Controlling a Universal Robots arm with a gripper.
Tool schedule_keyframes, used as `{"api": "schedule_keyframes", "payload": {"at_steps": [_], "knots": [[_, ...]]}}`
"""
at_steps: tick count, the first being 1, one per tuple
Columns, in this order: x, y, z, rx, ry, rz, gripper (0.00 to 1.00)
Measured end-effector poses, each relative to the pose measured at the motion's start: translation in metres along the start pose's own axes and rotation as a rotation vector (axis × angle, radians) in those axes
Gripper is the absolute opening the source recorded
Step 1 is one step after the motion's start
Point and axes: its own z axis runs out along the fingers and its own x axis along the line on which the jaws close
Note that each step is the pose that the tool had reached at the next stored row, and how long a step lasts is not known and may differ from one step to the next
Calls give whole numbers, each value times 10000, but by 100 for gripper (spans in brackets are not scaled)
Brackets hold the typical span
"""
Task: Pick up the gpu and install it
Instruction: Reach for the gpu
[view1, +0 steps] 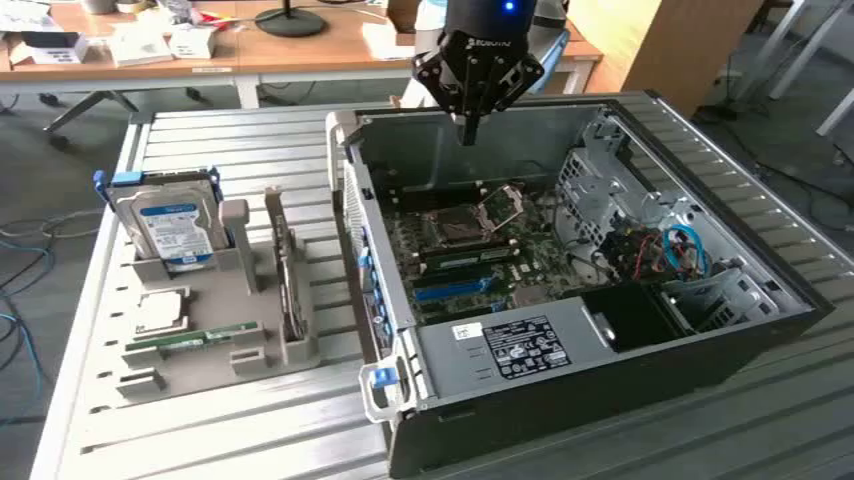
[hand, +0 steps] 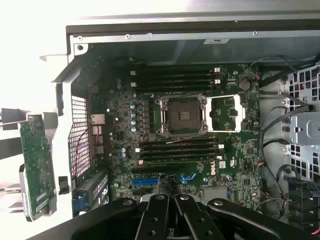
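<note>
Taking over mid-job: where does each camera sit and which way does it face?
Exterior view: off the arm, raised, looking down slantwise at the open black computer case on the slatted grey table; the black pincer hangs over it.
Wrist view: on the wrist, facing down into the case; the pincer shows.
Both share the dark green motherboard.

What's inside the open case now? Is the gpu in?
Motherboard, open CPU socket, blue slots, cables. The gpu stands outside, in the grey holder. In the wrist view the tool covers the board past those slots.
</note>
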Motion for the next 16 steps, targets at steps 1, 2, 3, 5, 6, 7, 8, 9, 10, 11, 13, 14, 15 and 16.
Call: {"api": "schedule_keyframes", "payload": {"at_steps": [1,2,3,5,6,7,8,9,10,11,13,14,15,16], "knots": [[0,0,0,0,0,0,11],[0,0,0,0,0,0,11],[0,0,0,0,0,0,11],[0,0,0,0,0,0,11],[0,0,0,1,0,0,11],[0,0,0,0,0,0,11],[0,0,0,0,0,0,11],[0,0,0,0,0,0,11],[0,0,0,0,0,0,11],[0,0,0,1,0,0,11],[0,0,0,1,0,1,11],[4,0,1,-1,-1,2,11],[14,-1,1,-2,-2,2,11],[30,-2,0,0,0,0,11]]}}
